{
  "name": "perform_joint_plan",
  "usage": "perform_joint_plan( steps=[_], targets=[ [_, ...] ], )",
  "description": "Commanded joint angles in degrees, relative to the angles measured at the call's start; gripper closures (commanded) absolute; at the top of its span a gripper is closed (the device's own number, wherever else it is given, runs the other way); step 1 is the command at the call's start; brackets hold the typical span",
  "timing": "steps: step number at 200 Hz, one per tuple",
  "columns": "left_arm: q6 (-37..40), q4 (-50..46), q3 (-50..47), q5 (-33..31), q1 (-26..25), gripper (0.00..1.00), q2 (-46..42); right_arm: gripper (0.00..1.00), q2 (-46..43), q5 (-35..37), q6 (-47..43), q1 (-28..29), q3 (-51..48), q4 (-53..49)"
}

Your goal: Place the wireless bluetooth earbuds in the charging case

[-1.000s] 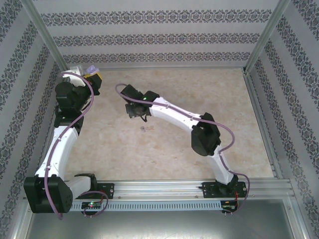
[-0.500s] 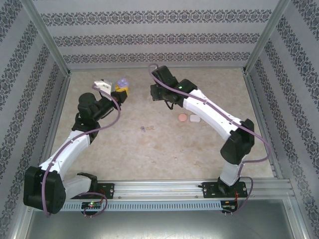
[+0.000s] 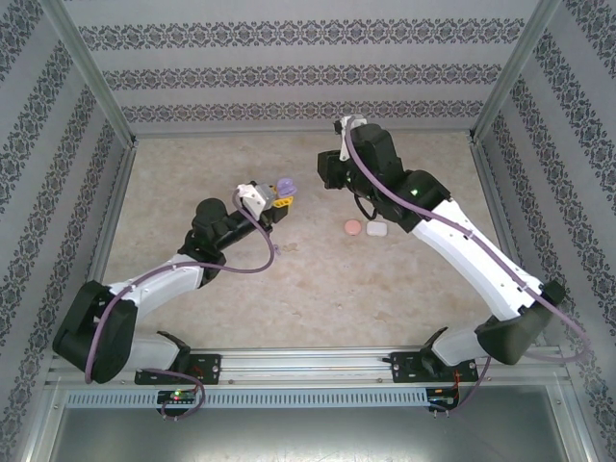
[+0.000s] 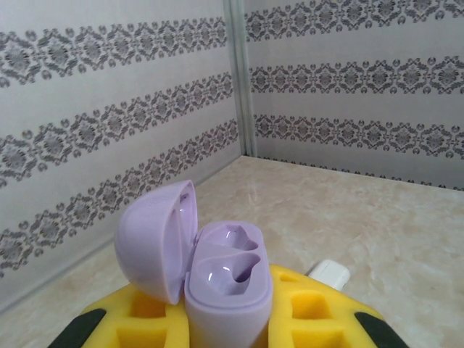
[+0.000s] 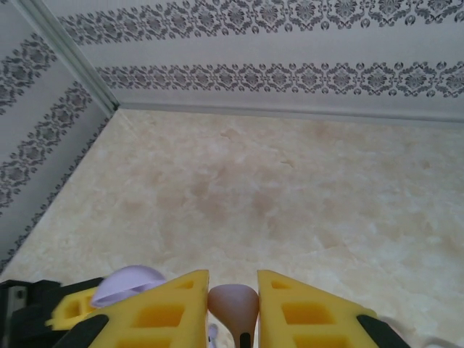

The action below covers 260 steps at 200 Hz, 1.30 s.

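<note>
Gripping an open purple charging case (image 4: 217,268) is the left end effector (image 4: 228,328), while the right end effector (image 5: 232,301) pinches a pinkish-beige earbud (image 5: 233,310).

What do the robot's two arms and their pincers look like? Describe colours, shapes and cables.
Left arm and right arm: white curved shells, black joints and bases, a purple cable looping along each. Left pincer and right pincer: blocky yellow fingers with square recesses and black corners.
</note>
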Motion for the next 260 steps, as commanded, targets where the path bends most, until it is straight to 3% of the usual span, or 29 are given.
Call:
perform_joint_plan(
  steps=[1, 79, 260],
  targets=[
    [3.0, 7.1, 3.9, -1.8, -2.6, 1.00, 2.3, 0.78, -2.9, -3.2, -1.1, -0.3, -3.9, 6.0],
    [-0.2, 13.7, 9.6, -1.9, -5.6, 1.00, 8.9, 0.78, -8.4, -6.5, -3.1, 2.9, -14.9, 19.1],
    [-1.2, 10.6, 11.4, 1.5, -6.5, 1.00, 7.9, 0.78, -5.7, -6.4, -2.5, 1.8, -17.7, 23.4]
  ],
)
